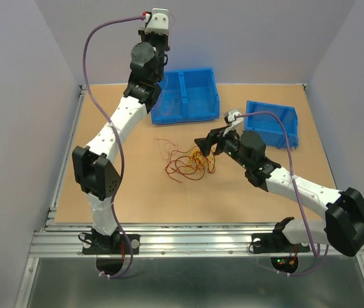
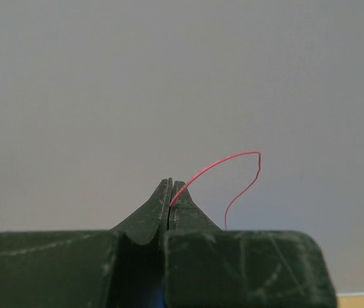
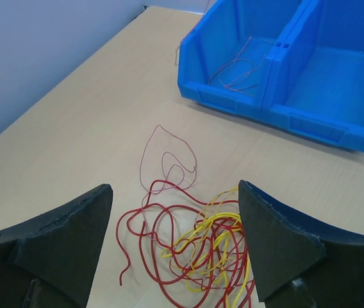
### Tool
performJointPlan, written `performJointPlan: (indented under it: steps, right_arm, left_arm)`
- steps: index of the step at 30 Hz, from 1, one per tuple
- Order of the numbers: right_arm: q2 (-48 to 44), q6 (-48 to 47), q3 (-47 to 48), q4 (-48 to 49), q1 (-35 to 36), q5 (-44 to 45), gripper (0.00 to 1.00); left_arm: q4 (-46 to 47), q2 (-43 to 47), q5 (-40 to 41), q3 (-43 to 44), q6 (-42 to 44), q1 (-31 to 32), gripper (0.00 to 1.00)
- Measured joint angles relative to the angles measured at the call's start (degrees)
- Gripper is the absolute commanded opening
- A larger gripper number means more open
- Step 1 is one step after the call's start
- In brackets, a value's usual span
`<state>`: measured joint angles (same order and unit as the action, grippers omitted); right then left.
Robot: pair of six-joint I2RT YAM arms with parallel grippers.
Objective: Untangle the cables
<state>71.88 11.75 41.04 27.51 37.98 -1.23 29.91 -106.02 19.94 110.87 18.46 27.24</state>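
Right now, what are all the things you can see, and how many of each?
Light wooden table: one, tan, under everything.
Blue plastic double bin: one, blue, far middle of the table.
Blue plastic single bin: one, blue, far right.
Tangled pile of thin wires: one, red, yellow and orange, table centre.
Thin red wires in the bin: a few, count unclear, double bin's left-hand compartment.
Thin red wire: one, pinched in the left gripper.
Left gripper: one, dark, shut, raised high.
Right gripper: one, dark, open, above the pile.
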Motion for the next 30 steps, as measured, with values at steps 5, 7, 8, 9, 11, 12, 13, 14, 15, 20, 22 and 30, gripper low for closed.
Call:
performJointPlan:
  steps: [5,7,8,9,11,12,13,14,15,20,22,30]
  right_arm:
    - [-2.2,-0.3,-1.3,0.0,0.0,1.2,0.84]
    - [-3.1,-0.5,-1.9,0.0,0.0,1.7,0.84]
    - [-3.7,-0.6,-2.3,0.0,0.0,1.9,0.84]
    - [-4.3,-0.6,-2.6,-0.1,0.0,2.1,0.84]
    - [-5.0,-0.8,-2.9,-0.1,0.0,2.4,0.84]
    - [-5.2,-0.9,-3.0,-0.1,0.0,2.6,0.84]
    - [-5.6,-0.9,-3.0,-0.1,0.0,2.7,0.84]
    - [-5.8,-1.0,-3.1,-0.1,0.0,2.8,0.84]
    - [-5.9,-1.0,-3.1,-0.1,0.0,2.8,0.84]
    - [-5.9,-1.0,-3.1,-0.1,0.0,3.1,0.84]
    - [-5.9,-1.0,-3.1,-0.2,0.0,3.2,0.84]
    - [-4.0,-1.0,-3.1,-0.1,0.0,3.1,0.84]
  left_arm:
    - [-1.9,-4.6,-0.9,-0.7,-1.9,-0.6,0.0]
    - [-3.0,-5.8,-1.4,-0.8,-2.3,-0.9,0.0]
    - [-3.5,-6.3,-1.6,-1.0,-2.5,-1.1,0.0]
    - [-4.1,-6.5,-1.9,-1.3,-2.6,-1.3,0.0]
    - [-5.4,-6.5,-2.0,-1.6,-2.8,-1.6,0.0]
    - [-5.7,-6.5,-2.0,-1.6,-2.7,-1.8,0.0]
    - [-5.7,-6.5,-1.9,-1.6,-2.6,-1.9,0.0]
    - [-5.7,-6.4,-1.8,-1.6,-2.4,-1.9,0.0]
    - [-5.8,-6.2,-1.5,-1.6,-2.0,-2.0,0.0]
    - [-5.9,-2.2,0.5,-2.5,1.3,-1.8,0.0]
    - [-4.6,3.0,1.6,-5.6,3.1,-1.4,0.0]
    - [8.8,26.6,-2.4,-16.0,6.6,2.1,0.0]
